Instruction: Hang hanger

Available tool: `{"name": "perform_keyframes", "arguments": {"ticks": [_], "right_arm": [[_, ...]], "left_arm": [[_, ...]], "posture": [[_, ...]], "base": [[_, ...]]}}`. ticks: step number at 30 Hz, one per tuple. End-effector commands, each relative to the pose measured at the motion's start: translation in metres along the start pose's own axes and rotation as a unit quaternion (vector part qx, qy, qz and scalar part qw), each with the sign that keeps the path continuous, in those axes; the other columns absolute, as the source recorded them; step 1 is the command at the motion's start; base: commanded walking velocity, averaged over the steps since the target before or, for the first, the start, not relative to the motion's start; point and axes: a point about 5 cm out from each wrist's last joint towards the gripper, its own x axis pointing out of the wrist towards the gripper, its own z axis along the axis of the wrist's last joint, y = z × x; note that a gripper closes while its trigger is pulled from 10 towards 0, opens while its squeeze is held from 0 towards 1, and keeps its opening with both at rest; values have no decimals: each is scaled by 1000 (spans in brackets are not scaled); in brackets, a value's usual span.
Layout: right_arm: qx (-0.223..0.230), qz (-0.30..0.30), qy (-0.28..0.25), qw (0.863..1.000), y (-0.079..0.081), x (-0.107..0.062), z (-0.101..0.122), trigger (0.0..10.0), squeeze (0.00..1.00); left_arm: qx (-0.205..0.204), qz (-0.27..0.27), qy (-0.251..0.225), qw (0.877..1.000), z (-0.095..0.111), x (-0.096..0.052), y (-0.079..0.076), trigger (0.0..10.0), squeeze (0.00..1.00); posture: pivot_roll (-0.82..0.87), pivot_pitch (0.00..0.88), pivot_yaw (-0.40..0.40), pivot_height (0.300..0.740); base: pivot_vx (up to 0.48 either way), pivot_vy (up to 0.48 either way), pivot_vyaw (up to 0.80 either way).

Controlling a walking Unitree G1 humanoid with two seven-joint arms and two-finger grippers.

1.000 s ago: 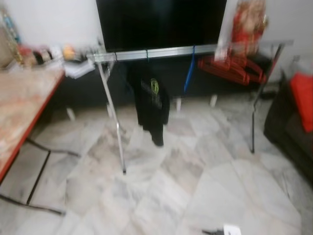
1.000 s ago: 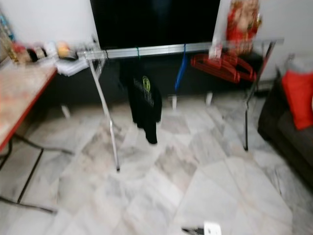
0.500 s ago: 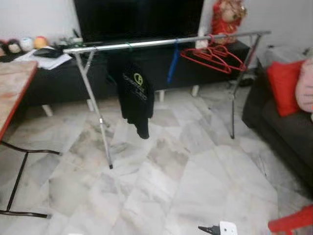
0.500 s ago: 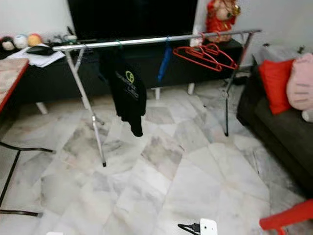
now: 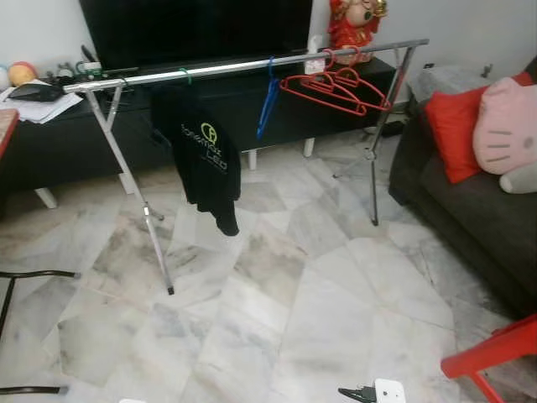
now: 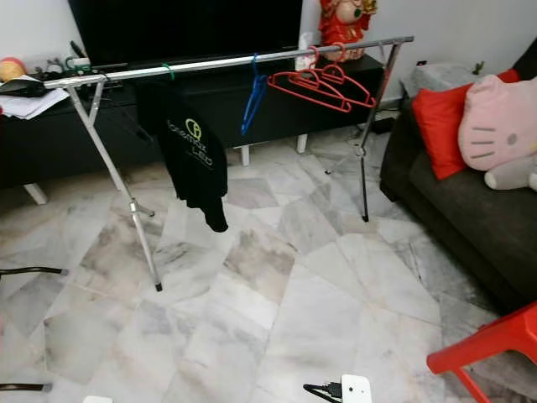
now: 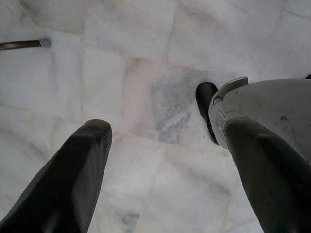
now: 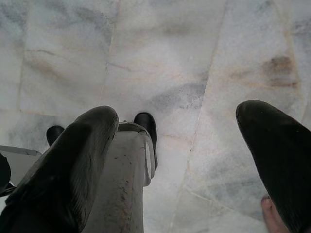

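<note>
Rack: a silver clothes rail (image 5: 235,65) on crossed legs runs across the room ahead of me, in front of the dark TV cabinet (image 5: 75,143); its long axis lies left to right across my view.
Hangers: a bunch of red hangers (image 5: 334,86) hooks onto the right part of the rail, a single blue hanger (image 5: 268,99) sits near the middle, and a black T-shirt (image 5: 205,159) hangs left of that.
Left claw: (image 7: 165,165) hangs low, pointing down at the marble floor (image 5: 319,294), fingers spread wide and holding nothing.
Right claw: (image 8: 177,160) likewise aimed at the floor beside my leg, fingers apart, empty.
Key relation: the hangers are up and well ahead of both claws, across open floor; the red bunch lies toward my right, so I judge the right arm the nearer one for it.
Step in hand: I read this as the approach. I hold no hanger, so one has to be reached before anything can be hung.
Surroundings: a dark sofa (image 5: 470,210) with a red cushion (image 5: 453,126) and a pink plush cushion (image 5: 506,126) stands to the right; a red plastic chair edge (image 5: 491,353) lies near my feet.
Risk: little, as the floor just ahead of me is open.
</note>
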Motion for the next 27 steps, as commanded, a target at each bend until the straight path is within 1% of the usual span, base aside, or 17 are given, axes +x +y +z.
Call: {"name": "perform_keyframes", "arguments": {"ticks": [1,6,9,14,18,24,27], "right_arm": [[-2,0,8,1000,0,0,-3,10000,0],[-3,-2,8,1000,1,0,-4,10000,0],[-3,-3,9,1000,1,0,-4,10000,0],[-5,-3,8,1000,0,-1,-5,10000,0],[-5,-4,8,1000,-1,-1,-5,10000,0],[-7,-3,8,1000,-1,-1,-5,10000,0],[-7,-4,7,1000,-1,-1,-5,10000,0]], "left_arm": [[3,5,6,1000,-3,-1,2,10000,0],[15,1,5,1000,-2,0,2,10000,0],[12,3,5,1000,-3,-1,2,10000,0],[15,2,5,1000,-3,-1,2,10000,0],[10,4,5,1000,-3,0,2,10000,0],[22,2,5,1000,-2,0,2,10000,0],[14,2,4,1000,-2,0,1,10000,0]], "posture": [[-61,0,-27,740],[-62,0,-26,740],[-62,0,-26,740],[-62,0,-26,740],[-62,0,-27,740],[-62,0,-28,740],[-62,0,-28,740]], "base": [[0,0,-613],[0,0,-613],[0,-266,-615],[0,0,-609],[0,0,-606],[0,-47,-611],[0,-100,-608]]}}
